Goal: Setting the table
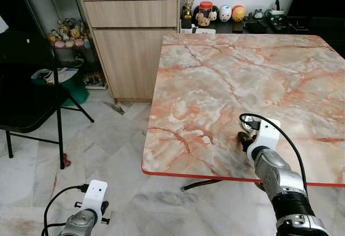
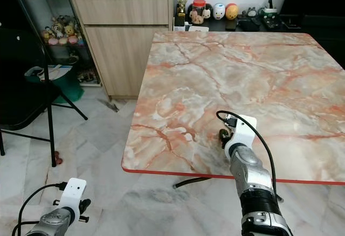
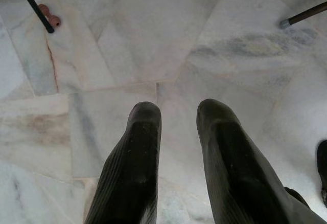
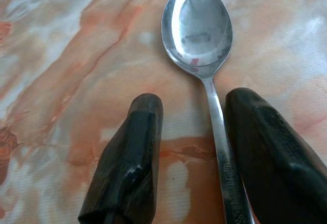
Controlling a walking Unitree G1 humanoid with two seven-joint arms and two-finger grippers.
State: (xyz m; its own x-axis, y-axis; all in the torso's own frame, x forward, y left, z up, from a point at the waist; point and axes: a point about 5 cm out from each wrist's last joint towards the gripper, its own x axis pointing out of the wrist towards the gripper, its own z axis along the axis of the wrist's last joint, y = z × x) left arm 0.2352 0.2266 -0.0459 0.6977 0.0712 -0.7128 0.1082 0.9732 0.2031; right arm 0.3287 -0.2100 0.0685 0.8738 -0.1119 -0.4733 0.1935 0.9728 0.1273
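A metal spoon lies flat on the pink marble table, bowl up and pointing away from my wrist. My right gripper rests low over the table near its front edge. It is open, its fingers either side of the spoon's handle, which runs close along one finger. In the eye views the gripper hides the spoon. My left arm hangs low at the left, its gripper open over the marble floor and holding nothing.
A black folding chair stands left of the table. A wooden cabinet and a glass shelf of toys line the back wall. Jars and figurines sit behind the table's far edge. The table has a red rim.
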